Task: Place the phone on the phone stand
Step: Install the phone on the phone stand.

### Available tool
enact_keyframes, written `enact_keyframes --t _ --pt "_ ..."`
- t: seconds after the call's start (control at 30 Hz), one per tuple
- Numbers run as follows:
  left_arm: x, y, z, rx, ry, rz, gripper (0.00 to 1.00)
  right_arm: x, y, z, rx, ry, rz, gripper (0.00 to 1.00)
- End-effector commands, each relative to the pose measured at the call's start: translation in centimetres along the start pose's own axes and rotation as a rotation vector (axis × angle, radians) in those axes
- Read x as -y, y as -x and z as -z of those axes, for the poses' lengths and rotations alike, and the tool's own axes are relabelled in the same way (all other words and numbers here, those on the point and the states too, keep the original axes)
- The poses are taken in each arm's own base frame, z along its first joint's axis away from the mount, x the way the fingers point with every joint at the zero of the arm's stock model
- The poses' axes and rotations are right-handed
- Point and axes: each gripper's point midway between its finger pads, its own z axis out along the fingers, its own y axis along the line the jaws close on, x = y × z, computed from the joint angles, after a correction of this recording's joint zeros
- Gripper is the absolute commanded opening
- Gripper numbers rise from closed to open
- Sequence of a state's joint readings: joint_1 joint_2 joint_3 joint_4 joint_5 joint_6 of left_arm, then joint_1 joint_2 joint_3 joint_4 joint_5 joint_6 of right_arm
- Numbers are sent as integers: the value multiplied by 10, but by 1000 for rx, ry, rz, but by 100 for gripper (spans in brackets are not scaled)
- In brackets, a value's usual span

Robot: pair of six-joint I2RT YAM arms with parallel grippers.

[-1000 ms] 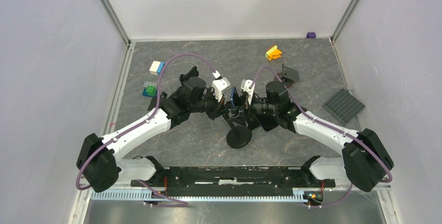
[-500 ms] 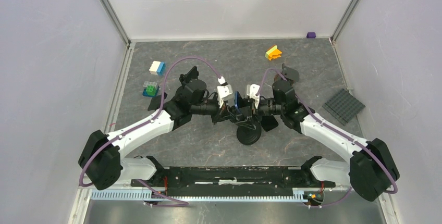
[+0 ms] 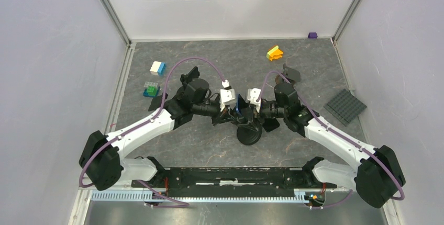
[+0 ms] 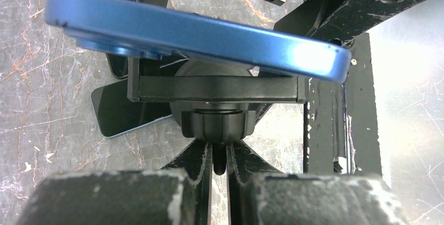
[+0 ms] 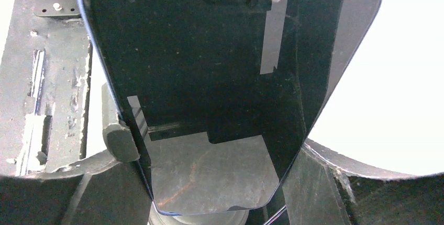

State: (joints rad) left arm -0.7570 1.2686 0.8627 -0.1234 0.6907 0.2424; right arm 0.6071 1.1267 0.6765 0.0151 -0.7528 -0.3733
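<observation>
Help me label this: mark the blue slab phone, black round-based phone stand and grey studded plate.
blue slab phone [image 4: 209, 36], left wrist view, its side edge.
black round-based phone stand [image 3: 248, 136], top external view, its disc base.
grey studded plate [image 3: 345, 106], top external view, its centre.

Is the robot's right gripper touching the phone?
Touching. In the right wrist view the phone sits wedged between the fingers of the right gripper, with its side edges pressed against both.
</observation>
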Motion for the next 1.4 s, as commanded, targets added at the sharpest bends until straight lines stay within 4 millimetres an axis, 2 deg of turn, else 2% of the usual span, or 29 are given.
enact_keyframes --t 0.0,0.13,0.27,0.33,0.5,0.67,0.77,1.17,1.37 --pt "34 27 1 57 -172 -96 2 41 63 6 134 -171 128 0" --pt "43 30 1 64 -229 -70 2 43 61 4 134 -178 123 0" --pt "29 24 -2 47 -153 -60 2 25 66 3 182 -95 135 0" --pt "20 24 -4 45 -102 -38 2 17 68 3 200 -58 133 0" --pt "-20 25 -14 14 92 72 2 -10 74 -4 231 65 139 0" --pt "-53 11 -20 -78 250 176 2 -38 73 -13 228 169 149 0" --pt "-69 7 -16 -106 337 181 2 -46 73 -15 239 205 135 0" --pt "-91 -3 -15 -135 462 241 2 -76 86 -20 299 341 81 0" --pt "-93 1 -16 -106 480 281 2 -92 89 -27 304 415 64 0"
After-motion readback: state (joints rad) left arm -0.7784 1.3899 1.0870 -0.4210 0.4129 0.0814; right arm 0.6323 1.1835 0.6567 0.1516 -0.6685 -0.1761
